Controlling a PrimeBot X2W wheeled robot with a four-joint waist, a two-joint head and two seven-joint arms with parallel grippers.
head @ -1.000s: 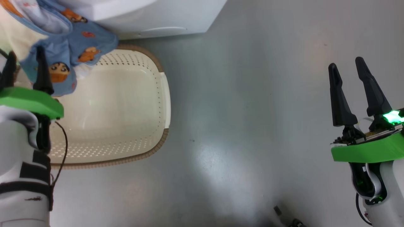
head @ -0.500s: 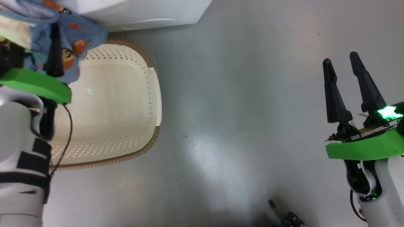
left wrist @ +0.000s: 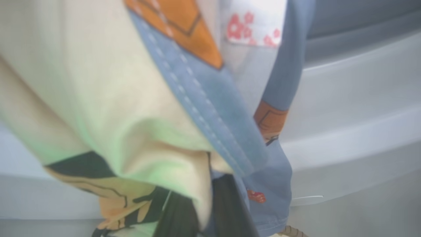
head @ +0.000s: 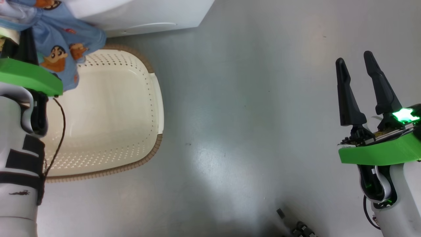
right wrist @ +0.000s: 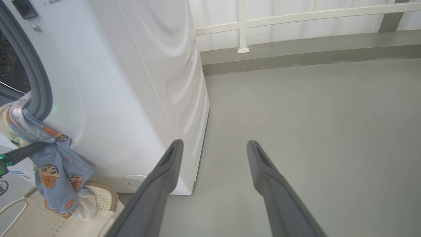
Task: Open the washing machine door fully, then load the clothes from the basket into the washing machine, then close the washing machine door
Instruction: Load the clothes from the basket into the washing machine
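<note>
Grey glossy floor (head: 246,115) spreads under everything on my screens. Light blue clothes (head: 62,46) printed with orange-brown cartoon figures hang in front of the washing machine (head: 141,13). Their upper part lies against the grey gasket (right wrist: 39,82) at the drum mouth and the lower end dangles over a corner of the basket (head: 111,125) – whether it touches the rim I cannot tell. My left gripper (left wrist: 204,210) is pinched on that fabric, its 2 dark fingers close together with cloth between them. The basket sits on the floor just beside the machine's foot. Well off to the other side, my right gripper (head: 354,59) hangs over the floor with its 2 fingers spread apart — beyond it a white railing (right wrist: 243,26) runs along the far wall
</note>
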